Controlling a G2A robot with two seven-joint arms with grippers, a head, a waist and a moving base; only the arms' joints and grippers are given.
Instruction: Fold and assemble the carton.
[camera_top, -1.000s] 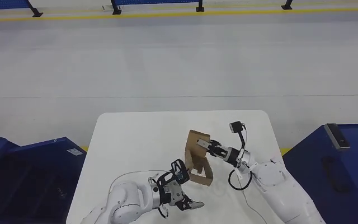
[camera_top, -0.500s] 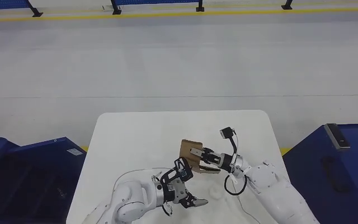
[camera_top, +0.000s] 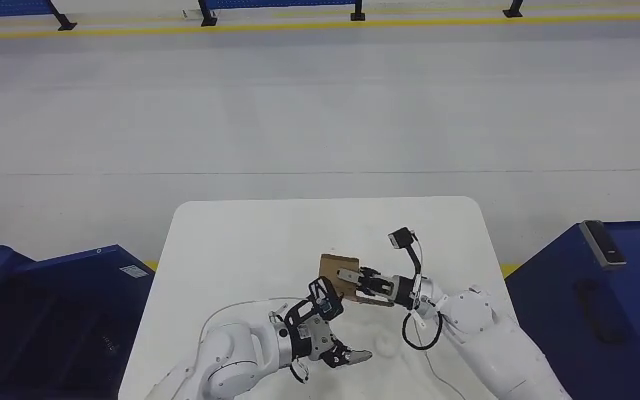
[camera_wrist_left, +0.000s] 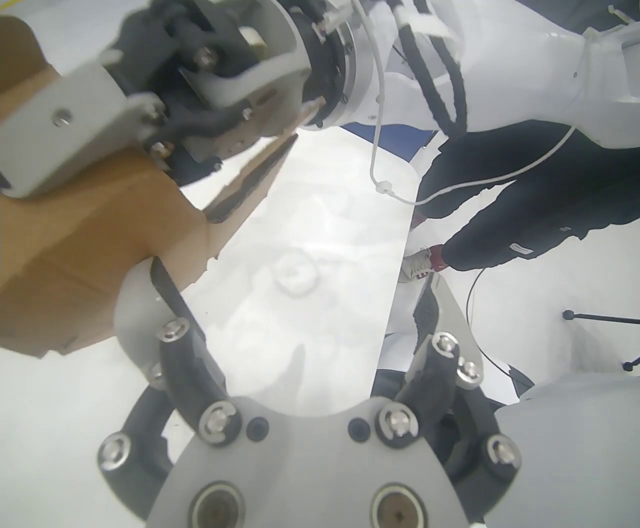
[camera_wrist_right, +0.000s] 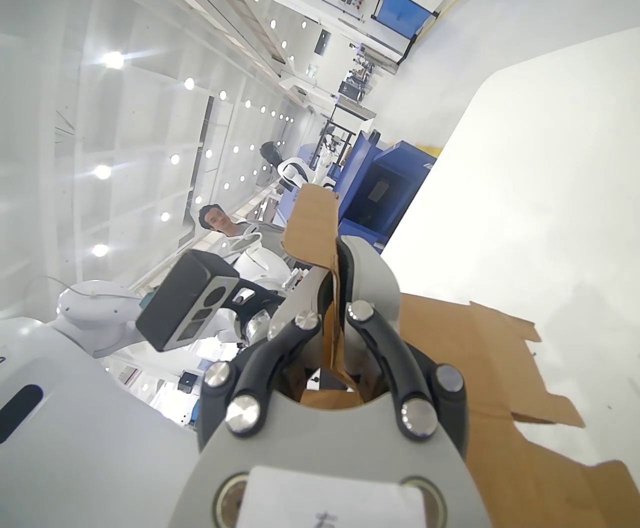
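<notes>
The brown cardboard carton (camera_top: 336, 270) is held just above the white table (camera_top: 230, 250), near its middle front. My right gripper (camera_top: 352, 280) is shut on one of its upright flaps; in the right wrist view its fingers (camera_wrist_right: 367, 280) clamp the flap edge, with the rest of the carton (camera_wrist_right: 480, 360) spread below. My left gripper (camera_top: 342, 354) stands open just in front of the carton, close to the table's front edge. In the left wrist view the carton (camera_wrist_left: 75, 240) lies against one finger (camera_wrist_left: 165, 300) of the left gripper (camera_wrist_left: 295, 285), with nothing between the two.
Blue bins stand on the floor at the left (camera_top: 60, 300) and right (camera_top: 590, 290) of the table. A white cable (camera_top: 415, 330) loops off the right arm. The table's near edge (camera_wrist_left: 395, 270) runs close to the left gripper.
The right gripper has carried the carton left and down toward the left gripper, and the carton now looks lower and flatter. The left gripper has shifted slightly right.
</notes>
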